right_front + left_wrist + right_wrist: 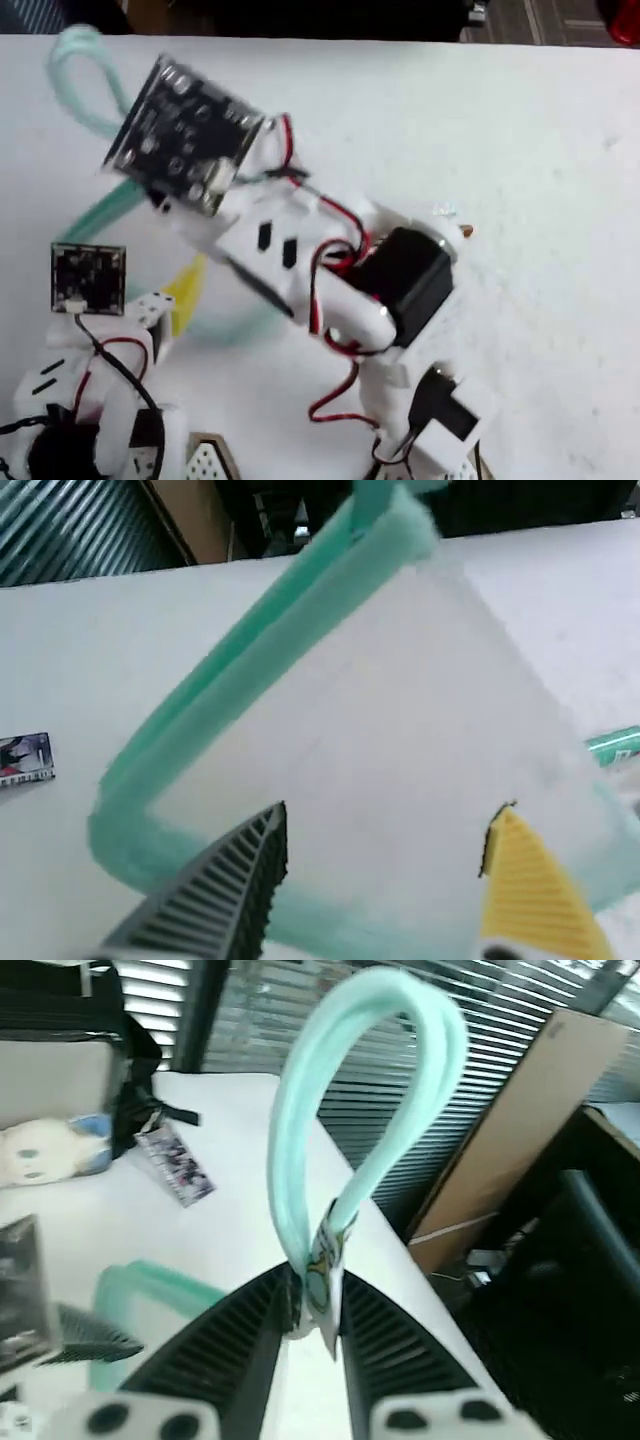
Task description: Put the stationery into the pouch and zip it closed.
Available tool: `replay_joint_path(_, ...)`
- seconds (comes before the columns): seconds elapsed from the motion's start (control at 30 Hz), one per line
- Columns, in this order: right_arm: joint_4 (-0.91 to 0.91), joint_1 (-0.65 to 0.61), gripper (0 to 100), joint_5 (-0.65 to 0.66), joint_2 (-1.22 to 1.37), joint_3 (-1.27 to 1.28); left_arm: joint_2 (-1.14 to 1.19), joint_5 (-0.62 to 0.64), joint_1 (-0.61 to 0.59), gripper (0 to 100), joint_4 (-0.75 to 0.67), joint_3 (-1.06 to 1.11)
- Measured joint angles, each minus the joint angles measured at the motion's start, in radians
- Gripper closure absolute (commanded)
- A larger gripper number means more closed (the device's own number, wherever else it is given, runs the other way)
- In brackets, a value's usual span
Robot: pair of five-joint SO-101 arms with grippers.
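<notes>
The pouch is clear plastic with mint-green trim and is held up off the white table. Its mint carrying loop stands up, and my right gripper is shut on the loop's base, where a small label hangs. In the high view the loop shows beyond that arm's camera board. My left gripper is open just over the pouch's clear face, with a grey finger on one side and a yellow finger on the other. A green pen-like item lies beside the pouch.
A small printed card lies on the table away from the pouch. A black-trimmed clear bag and a tag sit farther off, near the window blinds. The table's right half is bare but for small items beside my right arm.
</notes>
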Motion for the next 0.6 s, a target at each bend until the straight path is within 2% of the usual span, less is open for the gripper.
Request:
replay_joint_path(0.1, -0.044, 0.068, 98.2, -0.005, -0.017, 0.000, 0.000, -0.003, -0.002, 68, 0.020, -0.029)
replay_joint_path(0.23, -0.081, 0.138, 98.2, -0.098, -0.052, 0.000, 0.000, -0.005, -0.002, 68, -0.025, -0.044)
replay_joint_path(0.5, -0.083, 0.153, 98.2, -0.147, -0.124, 0.003, 0.005, -0.002, -0.002, 68, -0.381, 0.126)
replay_joint_path(0.6, -0.083, 0.120, 98.2, -0.147, -0.127, 0.032, 0.017, 0.051, -0.002, 68, -0.488, 0.160)
